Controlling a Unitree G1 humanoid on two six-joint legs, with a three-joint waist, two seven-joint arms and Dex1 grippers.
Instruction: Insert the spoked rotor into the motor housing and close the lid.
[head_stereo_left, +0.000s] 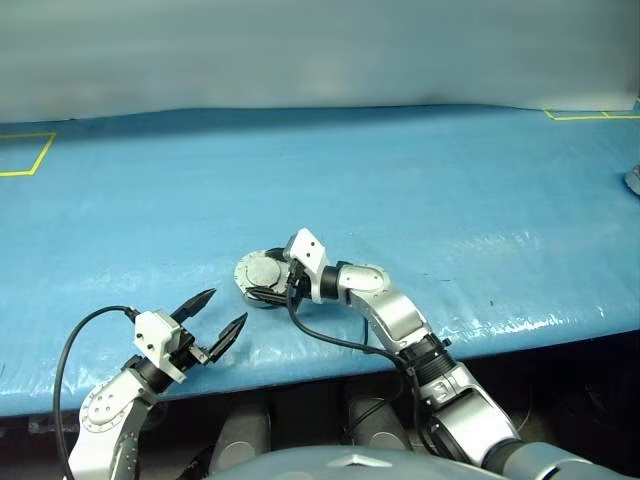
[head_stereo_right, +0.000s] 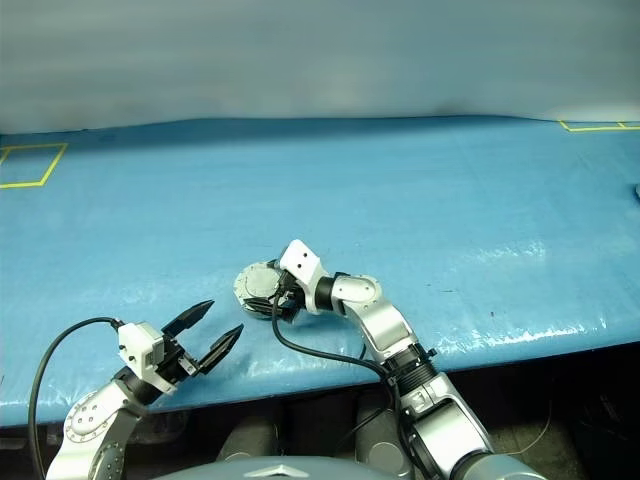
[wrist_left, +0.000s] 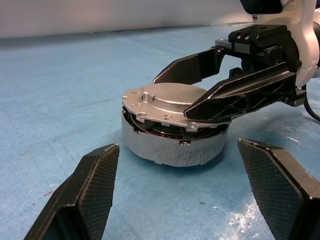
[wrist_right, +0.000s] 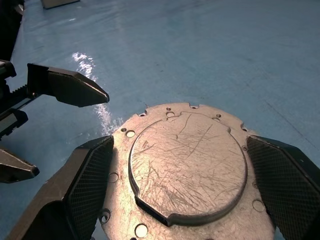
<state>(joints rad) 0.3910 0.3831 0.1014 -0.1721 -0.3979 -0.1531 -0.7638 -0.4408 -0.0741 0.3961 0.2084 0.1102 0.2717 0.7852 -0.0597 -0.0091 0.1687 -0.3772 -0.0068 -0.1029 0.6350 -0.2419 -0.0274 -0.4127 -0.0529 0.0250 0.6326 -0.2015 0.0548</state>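
**A:** Two grippers in view, and both have their jaws apart. The right gripper (head_stereo_left: 283, 283) sits at the middle of the head view with a finger on either side of the lid (wrist_right: 187, 167), holding nothing. The left gripper (head_stereo_left: 222, 320) hangs at the lower left, just inside the near edge of the blue tabletop (head_stereo_left: 450, 200), empty too.

**B:** And the lid, is it down?

**A:** Nearly, I'd say. It lies plain face up over the motor housing (wrist_left: 172, 145), which stands at the centre of the head view. In the left wrist view a dark gap runs under the lid's rim, with copper windings showing through it, and the disc looks shifted a little off the housing's wall. The spoked rotor I can't make out; if it's in there, the lid covers it.

**B:** So the step in hand is seating the lid?

**A:** That's my reading. I'd bring the right fingers flat onto the top face and press straight down near the side where the gap looks widest, gently, so the housing doesn't skate on the slick sheet. The left gripper could steady the housing wall from the near side. Pushing sideways risks knocking the disc further askew.
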